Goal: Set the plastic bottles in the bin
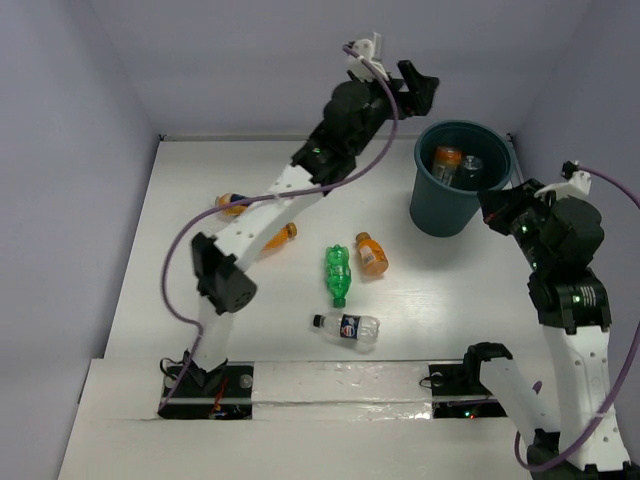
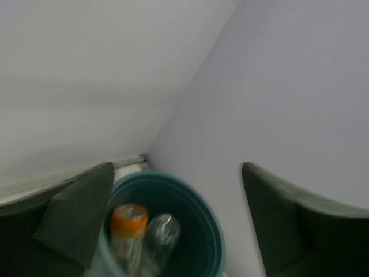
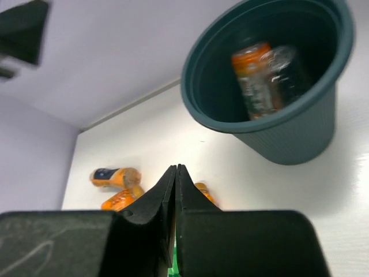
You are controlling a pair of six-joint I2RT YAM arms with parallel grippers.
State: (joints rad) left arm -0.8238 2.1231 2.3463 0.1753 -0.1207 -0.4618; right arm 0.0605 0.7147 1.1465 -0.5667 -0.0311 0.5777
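Observation:
The dark teal bin point(image 1: 440, 215) stands at the back right and holds an orange bottle point(image 1: 446, 160) and a clear bottle point(image 1: 470, 168). My left gripper point(image 1: 418, 88) is open and empty, high above the bin's far left rim; its view looks down into the bin point(image 2: 216, 242) at both bottles. My right gripper point(image 1: 497, 208) is shut and empty beside the bin's right wall. On the table lie three orange bottles point(image 1: 229, 204) point(image 1: 278, 237) point(image 1: 371, 253), a green bottle point(image 1: 338, 273) and a clear bottle with a dark cap and blue label point(image 1: 348, 326).
The table is boxed in by lilac walls on the left, back and right. The right wrist view shows the bin point(image 3: 300, 133) close ahead to the right and orange bottles point(image 3: 112, 176) farther off on the left. The left arm stretches diagonally over the table's middle.

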